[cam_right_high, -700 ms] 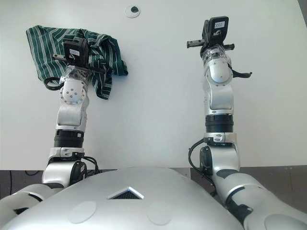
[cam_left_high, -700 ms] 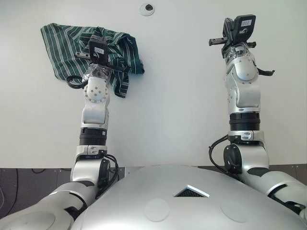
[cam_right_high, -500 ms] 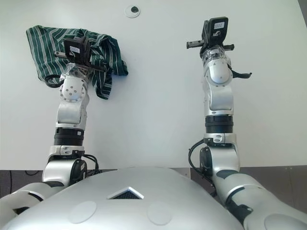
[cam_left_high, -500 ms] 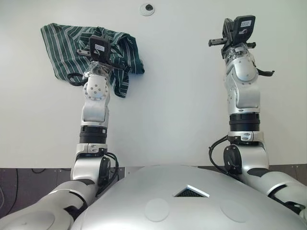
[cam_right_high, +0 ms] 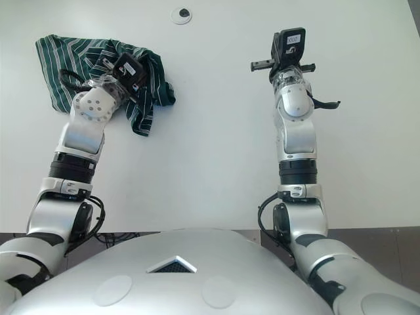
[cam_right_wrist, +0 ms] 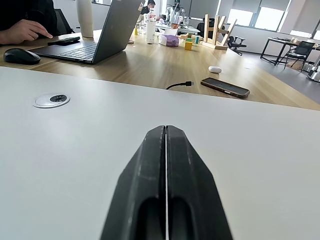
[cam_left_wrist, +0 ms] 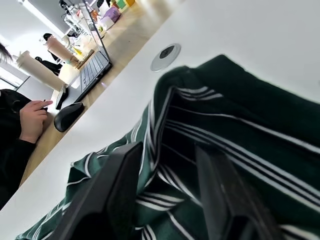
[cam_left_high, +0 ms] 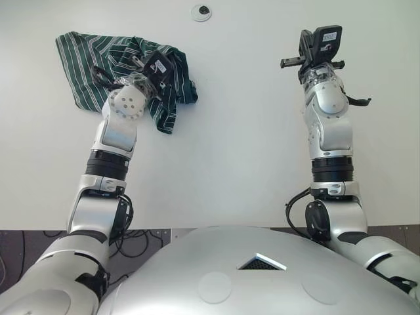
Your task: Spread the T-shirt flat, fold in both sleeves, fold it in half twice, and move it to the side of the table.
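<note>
**Shirt bunched between parted left jaws**

The shirt lies crumpled at the far left of the tabletop. The left jaws stand apart over its right part, with striped cloth between them. The right jaws are pressed together and empty, well apart from it.

An open-plan office: a white desk with a round cable grommet, and behind it a long wooden desk carrying a laptop, computer mouse and phone; swivel chairs stand near large windows.

The T-shirt is soft, rumpled striped cloth; the tabletop is smooth, matt white; the right gripper looks like matt black plastic.
</note>
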